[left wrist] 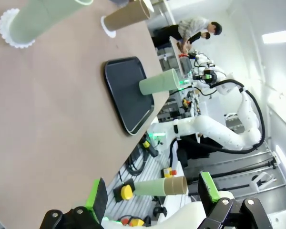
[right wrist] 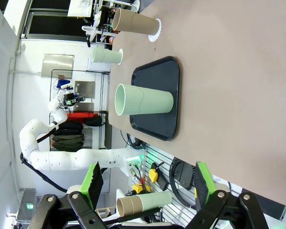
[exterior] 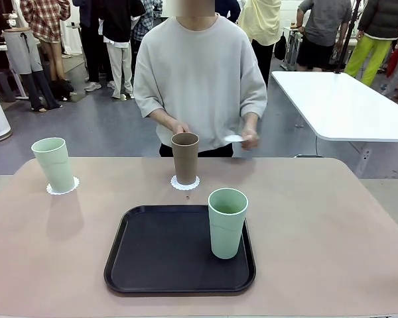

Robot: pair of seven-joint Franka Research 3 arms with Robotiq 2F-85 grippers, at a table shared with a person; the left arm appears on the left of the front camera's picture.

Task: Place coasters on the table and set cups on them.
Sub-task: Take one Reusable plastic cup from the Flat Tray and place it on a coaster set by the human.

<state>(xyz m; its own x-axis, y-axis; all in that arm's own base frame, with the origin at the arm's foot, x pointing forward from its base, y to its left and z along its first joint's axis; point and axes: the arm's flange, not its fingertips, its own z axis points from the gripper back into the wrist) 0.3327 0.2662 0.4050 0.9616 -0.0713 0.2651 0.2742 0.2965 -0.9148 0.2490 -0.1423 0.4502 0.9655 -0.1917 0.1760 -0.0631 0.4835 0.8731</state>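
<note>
While the third coaster (exterior: 233, 138) is held in the person's hand (exterior: 251, 140), one green cup (exterior: 227, 222) is kept waiting on the tray (exterior: 152, 265), lower centre. The left gripper (left wrist: 152, 193) and right gripper (right wrist: 148, 181) are spread wide, empty.

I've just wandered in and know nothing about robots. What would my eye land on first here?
Probably the black tray in the middle of the tan table, with a pale green cup standing on its right side. Beyond it a brown cup sits on a frilly white coaster, as does a second green cup at far left. The person across the table holds a third coaster in one hand.
</note>
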